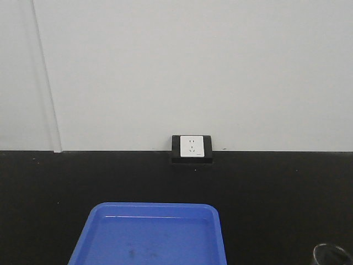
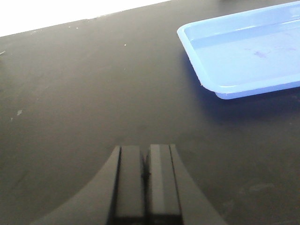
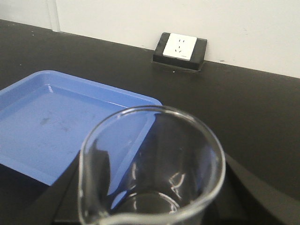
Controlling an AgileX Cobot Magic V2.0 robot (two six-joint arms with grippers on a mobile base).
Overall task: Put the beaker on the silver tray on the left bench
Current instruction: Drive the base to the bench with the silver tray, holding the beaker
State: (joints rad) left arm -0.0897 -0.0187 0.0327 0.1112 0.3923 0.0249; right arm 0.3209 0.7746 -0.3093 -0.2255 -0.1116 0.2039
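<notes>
the left claw (image 2: 146, 154) is clenched on nothing above the black bench (image 2: 70, 93). the blue tray (image 2: 234, 91) is not the goal. the beaker (image 3: 150, 140) sits upright and looks gripped in the right claw (image 3: 151, 183). lift it slowly, keep it straight, carry it left. no silver tray shows.

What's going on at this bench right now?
The robot's right claw appears to grip a small clear glass beaker, a finger on each side, to the right of a blue tray on the black bench. The left claw is shut on nothing, held over bare bench left of that tray. No silver tray is in view, so the move is not yet done.
</notes>
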